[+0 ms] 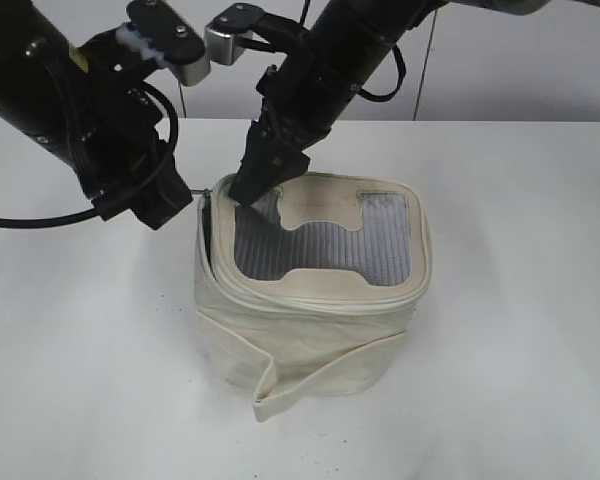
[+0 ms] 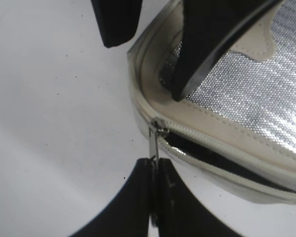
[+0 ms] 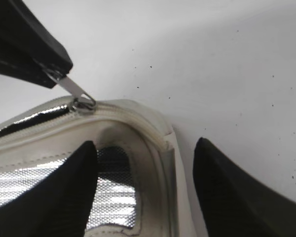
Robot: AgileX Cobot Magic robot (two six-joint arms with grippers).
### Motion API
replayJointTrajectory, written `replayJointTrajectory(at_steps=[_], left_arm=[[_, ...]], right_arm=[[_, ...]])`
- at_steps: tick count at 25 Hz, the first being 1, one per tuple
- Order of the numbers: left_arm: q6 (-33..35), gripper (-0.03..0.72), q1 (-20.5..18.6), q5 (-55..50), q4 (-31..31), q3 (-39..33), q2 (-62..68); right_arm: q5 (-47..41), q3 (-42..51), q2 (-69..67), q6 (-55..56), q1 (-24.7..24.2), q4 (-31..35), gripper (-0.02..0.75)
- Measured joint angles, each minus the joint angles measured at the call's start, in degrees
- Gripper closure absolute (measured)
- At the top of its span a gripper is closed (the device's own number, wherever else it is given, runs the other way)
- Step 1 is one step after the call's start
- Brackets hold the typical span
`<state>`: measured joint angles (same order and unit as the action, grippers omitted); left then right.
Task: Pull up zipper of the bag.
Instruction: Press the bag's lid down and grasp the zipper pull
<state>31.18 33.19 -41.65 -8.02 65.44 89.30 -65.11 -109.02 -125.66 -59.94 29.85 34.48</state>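
At the left of the exterior frame the left end effector (image 1: 180, 200) is reaching in beside the bag's upper-left corner; in the left wrist view, its fingers are pinched together on the thin silver pull (image 2: 153, 143) of the zipper (image 2: 222, 145). The track to the right of the slider is gaping, showing a dark opening, so much of the closing seems to be left. Just right of that, the right end effector (image 1: 265, 195) is spreading wide, one finger pressing on the grey mesh window (image 1: 380, 240) and the other outside the lid rim, gripping nothing. The bag (image 1: 310, 330) is sitting at frame centre on the white bench (image 1: 520, 350), its strap (image 1: 310, 380) drooping along the front. The bag looks light and soft-walled, likely to slide or buckle under a tug, so bracing the lid seems wise. The pull is small, smooth metal and could slip; it is the right place to hold.
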Motion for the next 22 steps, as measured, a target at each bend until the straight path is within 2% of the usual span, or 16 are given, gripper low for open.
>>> replayJointTrajectory(at_steps=[3, 5, 8, 10, 22], left_arm=[[0.0, 0.688, 0.0, 0.1, 0.6, 0.0, 0.3], [0.0, 0.688, 0.0, 0.2, 0.9, 0.0, 0.6], [0.0, 0.688, -0.1, -0.1, 0.9, 0.0, 0.6], [0.0, 0.688, -0.1, -0.2, 0.9, 0.0, 0.6], [0.1, 0.690, -0.1, -2.8, -0.3, 0.0, 0.6]], right_arm=[[0.7, -0.4, -0.8, -0.1, 0.0, 0.1, 0.289], [0.8, -0.4, -1.2, -0.1, 0.1, 0.3, 0.371], [0.3, -0.5, -1.3, -0.1, 0.1, 0.5, 0.556], [-0.8, -0.5, -1.3, -0.1, 0.1, 0.7, 0.627], [-2.2, -1.6, -1.6, 1.2, 0.1, 0.5, 0.645]])
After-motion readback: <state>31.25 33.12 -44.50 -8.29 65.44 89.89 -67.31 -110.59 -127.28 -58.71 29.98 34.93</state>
